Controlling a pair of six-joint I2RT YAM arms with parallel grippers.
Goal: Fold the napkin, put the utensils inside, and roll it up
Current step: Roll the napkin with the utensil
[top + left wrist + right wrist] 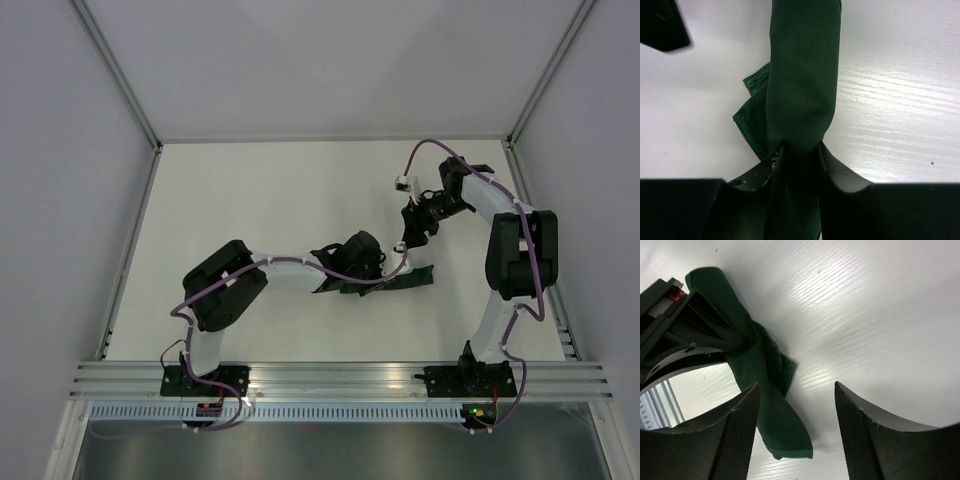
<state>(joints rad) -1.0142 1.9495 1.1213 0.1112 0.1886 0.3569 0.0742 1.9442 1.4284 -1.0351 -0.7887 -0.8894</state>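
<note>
Napkin [412,279], rolled into a narrow dark green bundle, sits near the middle of the white surface [260,200] in the overhead view. It is mostly hidden under the left gripper [362,256], and only its right end shows. The right gripper [413,228] hangs just beyond that end, on the far side.

From the left wrist, the left gripper [800,150] is clamped on the roll. The cloth is squeezed between both fingers, and loose hemmed corners stick out along one side.

From the right wrist, the right gripper [795,390] stands wide apart with nothing between its fingers. The napkin's free end lies just beside one finger.
</note>
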